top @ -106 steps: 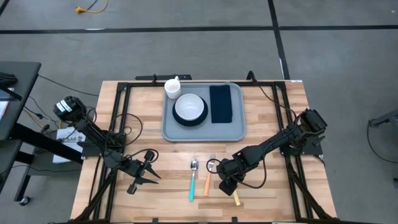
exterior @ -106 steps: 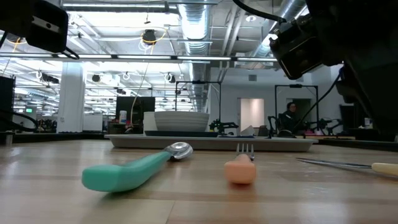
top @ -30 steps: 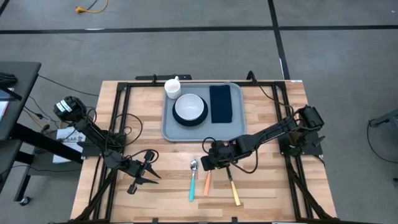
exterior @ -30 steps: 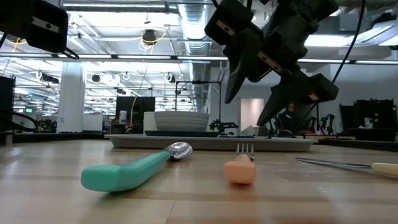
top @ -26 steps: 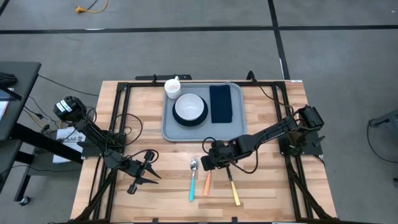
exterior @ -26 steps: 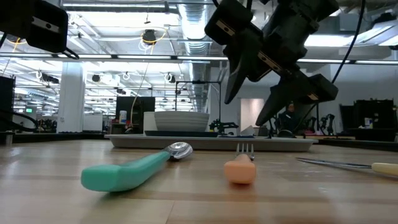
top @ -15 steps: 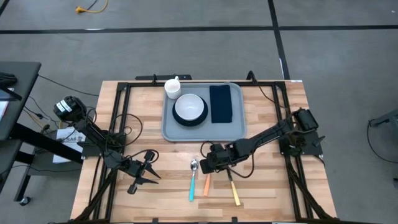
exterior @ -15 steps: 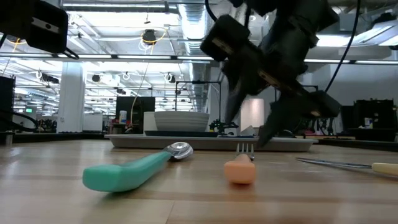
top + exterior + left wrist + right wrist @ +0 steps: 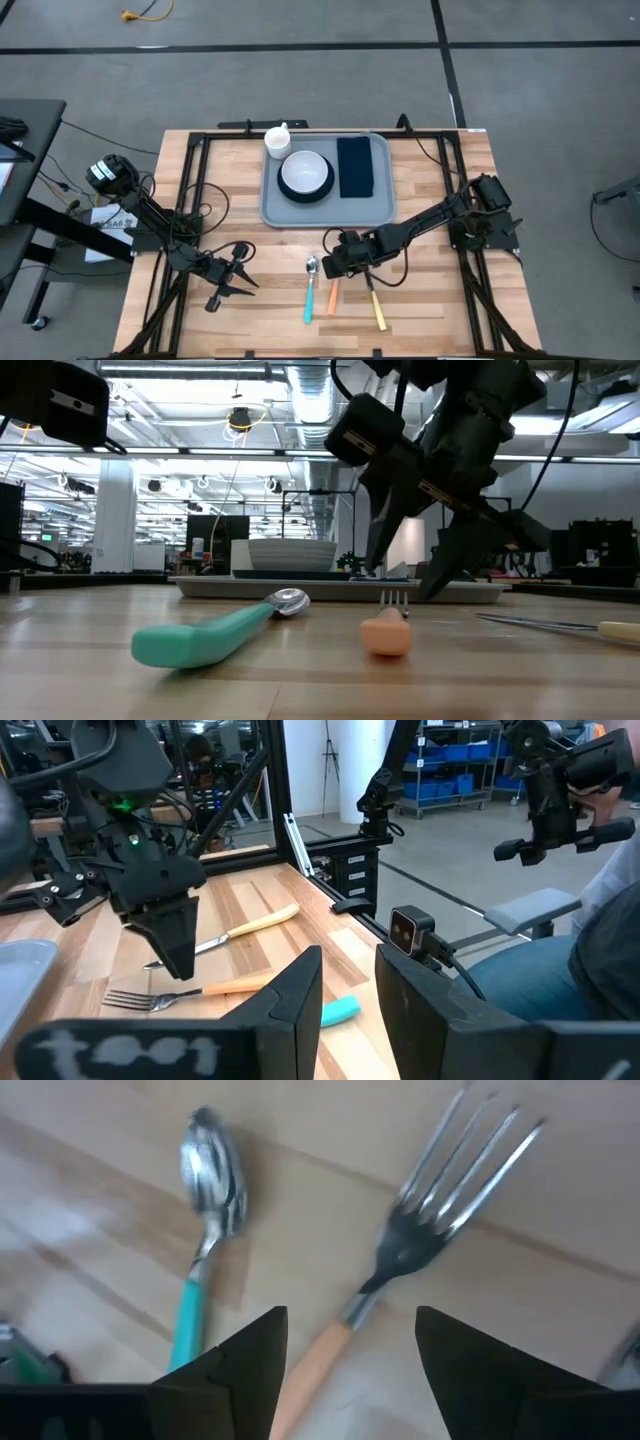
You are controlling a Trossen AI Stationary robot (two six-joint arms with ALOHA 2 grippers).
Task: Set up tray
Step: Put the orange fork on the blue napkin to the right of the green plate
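The grey-blue tray (image 9: pixel 275 205) lies at the table's far middle and holds a white bowl (image 9: pixel 304 175), a dark navy napkin (image 9: pixel 355 167) and a white cup (image 9: pixel 277 140). Near of it, flat on the wood, lie a teal-handled spoon (image 9: pixel 309 292), an orange-handled fork (image 9: pixel 333 294) and a yellow-handled knife (image 9: pixel 376 305). My right gripper (image 9: pixel 340 258) is open and points down just above the fork's tine end (image 9: pixel 455 1155), one finger on each side of the fork's neck (image 9: pixel 395 1255), touching nothing. My left gripper (image 9: pixel 240 270) waits open at the near left.
Black frame rails (image 9: pixel 190 200) run along the table's left and right sides. Bare wood lies between the cutlery and my left gripper. In the left wrist view a person's leg (image 9: pixel 560 970) shows beyond the table's edge.
My right gripper has come down toward the fork's tine end and toward the tray, its fingers staying open. The spoon, fork and knife have not moved.
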